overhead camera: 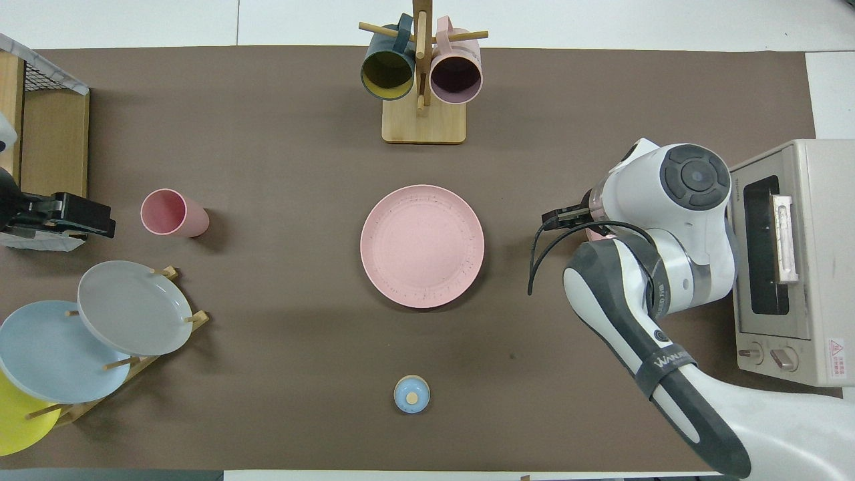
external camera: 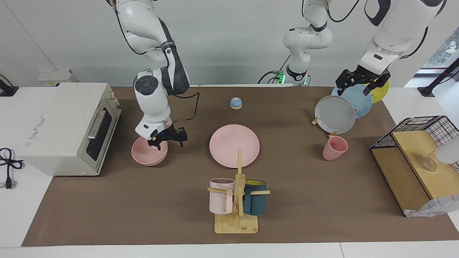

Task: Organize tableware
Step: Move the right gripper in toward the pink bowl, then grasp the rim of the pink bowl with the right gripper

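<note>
The pink plate [external camera: 234, 145] lies flat at the table's middle, also in the overhead view [overhead camera: 422, 246]. The pink bowl [external camera: 145, 154] sits upright toward the right arm's end, beside the toaster oven. My right gripper [external camera: 168, 142] is low over the bowl's rim on the plate's side, fingers apart and holding nothing. In the overhead view the right arm hides almost all of the bowl. The pink cup [external camera: 334, 148] stands toward the left arm's end [overhead camera: 172, 213]. My left gripper [external camera: 358, 87] waits open, high up beside the plate rack.
A toaster oven [external camera: 68, 125] stands at the right arm's end. A wooden mug rack [external camera: 236, 200] with two mugs is farther out than the plate. A rack holds grey [external camera: 335, 114], blue and yellow plates. A blue bell [external camera: 236, 103] and a wire-and-wood shelf [external camera: 412, 161] are also there.
</note>
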`<state>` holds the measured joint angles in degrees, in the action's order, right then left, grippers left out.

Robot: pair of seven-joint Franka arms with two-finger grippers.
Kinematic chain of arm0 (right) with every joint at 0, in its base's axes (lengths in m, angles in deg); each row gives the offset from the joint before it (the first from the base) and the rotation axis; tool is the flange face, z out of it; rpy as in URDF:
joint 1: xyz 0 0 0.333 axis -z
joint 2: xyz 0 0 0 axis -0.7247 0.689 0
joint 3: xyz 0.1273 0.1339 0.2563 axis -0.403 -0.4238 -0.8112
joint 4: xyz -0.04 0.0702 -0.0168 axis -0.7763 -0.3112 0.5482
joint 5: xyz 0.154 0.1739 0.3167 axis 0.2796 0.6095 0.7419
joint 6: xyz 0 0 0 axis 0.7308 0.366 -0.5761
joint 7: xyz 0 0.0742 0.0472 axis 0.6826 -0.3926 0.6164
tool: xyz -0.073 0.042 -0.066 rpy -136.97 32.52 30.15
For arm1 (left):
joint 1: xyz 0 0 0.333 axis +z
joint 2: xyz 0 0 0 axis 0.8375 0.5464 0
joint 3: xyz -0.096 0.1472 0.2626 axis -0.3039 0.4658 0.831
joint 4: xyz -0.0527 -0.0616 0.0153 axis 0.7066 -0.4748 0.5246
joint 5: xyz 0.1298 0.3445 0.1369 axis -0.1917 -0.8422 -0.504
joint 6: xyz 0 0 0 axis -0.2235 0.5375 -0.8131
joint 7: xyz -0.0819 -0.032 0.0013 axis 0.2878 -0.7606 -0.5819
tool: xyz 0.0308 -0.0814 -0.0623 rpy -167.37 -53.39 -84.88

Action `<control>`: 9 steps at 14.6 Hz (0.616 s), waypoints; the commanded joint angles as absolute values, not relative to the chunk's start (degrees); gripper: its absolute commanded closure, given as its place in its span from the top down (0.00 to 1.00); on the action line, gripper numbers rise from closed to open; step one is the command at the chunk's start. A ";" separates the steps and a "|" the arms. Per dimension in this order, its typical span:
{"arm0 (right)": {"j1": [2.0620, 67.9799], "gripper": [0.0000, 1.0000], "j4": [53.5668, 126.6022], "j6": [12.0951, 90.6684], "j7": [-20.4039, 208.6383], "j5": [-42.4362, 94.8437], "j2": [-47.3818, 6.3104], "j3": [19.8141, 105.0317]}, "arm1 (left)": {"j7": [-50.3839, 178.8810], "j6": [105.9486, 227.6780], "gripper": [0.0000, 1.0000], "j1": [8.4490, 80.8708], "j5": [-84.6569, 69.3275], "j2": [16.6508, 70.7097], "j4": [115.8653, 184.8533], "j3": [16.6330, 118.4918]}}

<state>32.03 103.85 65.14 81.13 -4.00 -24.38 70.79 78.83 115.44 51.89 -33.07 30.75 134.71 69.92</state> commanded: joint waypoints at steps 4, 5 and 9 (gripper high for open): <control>32.47 0.69 104.46 66.23 81.72 -7.80 -21.38 70.85 | 79.16 116.94 1.00 51.60 -33.94 29.66 136.43 70.24; 32.82 0.50 104.28 66.32 81.90 -9.64 -21.20 70.85 | 79.16 116.94 1.00 51.60 -33.94 29.75 136.35 70.24; 32.12 0.00 102.27 63.52 82.34 -10.80 -20.94 70.85 | 79.08 117.63 1.00 51.69 -32.98 30.01 136.35 70.33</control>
